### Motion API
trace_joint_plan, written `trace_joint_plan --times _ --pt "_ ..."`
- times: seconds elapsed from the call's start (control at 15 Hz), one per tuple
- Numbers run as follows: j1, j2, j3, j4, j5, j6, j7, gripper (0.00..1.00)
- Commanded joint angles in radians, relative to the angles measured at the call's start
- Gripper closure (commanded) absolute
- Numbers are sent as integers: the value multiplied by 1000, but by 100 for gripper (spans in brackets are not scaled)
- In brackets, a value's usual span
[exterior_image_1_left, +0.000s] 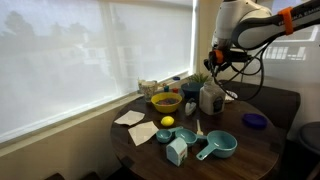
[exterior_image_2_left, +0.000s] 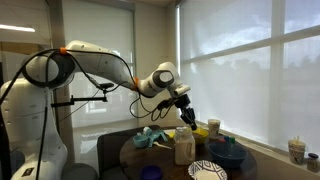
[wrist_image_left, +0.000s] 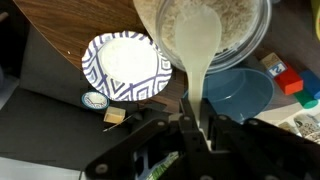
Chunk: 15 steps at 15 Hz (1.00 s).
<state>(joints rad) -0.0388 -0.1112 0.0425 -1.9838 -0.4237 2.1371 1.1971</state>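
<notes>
Hovering above the tabletop (exterior_image_1_left: 255, 147), your claw (wrist_image_left: 195, 118) is pinched almost shut on the handle of a white spoon (wrist_image_left: 190, 45). The spoon's scoop end points at a clear jar (wrist_image_left: 235, 22) of pale grains. In an exterior view the claw (exterior_image_2_left: 185, 110) hangs just above the jar (exterior_image_2_left: 184, 145); whether the spoon tip is past the rim cannot be told. A patterned dish (wrist_image_left: 125, 65) and a blue bowl (wrist_image_left: 240, 95) sit just beside the jar, with a red block (wrist_image_left: 293, 80) near the bowl.

The step looks like spoon work at the jar. Hold the pinch firm, since a thin handle could twist between the jaws. Centre the spoon over the jar's mouth, lower it straight and stay off the rim, because a light jar may tip. Level the scoop end before any lift, and travel slowly over the dish.
</notes>
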Motion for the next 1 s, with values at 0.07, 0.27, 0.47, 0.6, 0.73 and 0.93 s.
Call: trace_joint_plan --times 0.07,0.27,0.47,0.6,0.73,0.93 --pt "-2 16 -21 78 84 -63 -44 97" --pt "0 17 -24 95 105 -84 -56 97" --pt "3 6 -26 100 134 -106 -90 97" --pt "3 -17 -28 88 155 -127 -132 97" --pt "3 -44 -28 66 174 -147 -173 97" --pt "1 -101 -28 16 193 -165 -221 97"
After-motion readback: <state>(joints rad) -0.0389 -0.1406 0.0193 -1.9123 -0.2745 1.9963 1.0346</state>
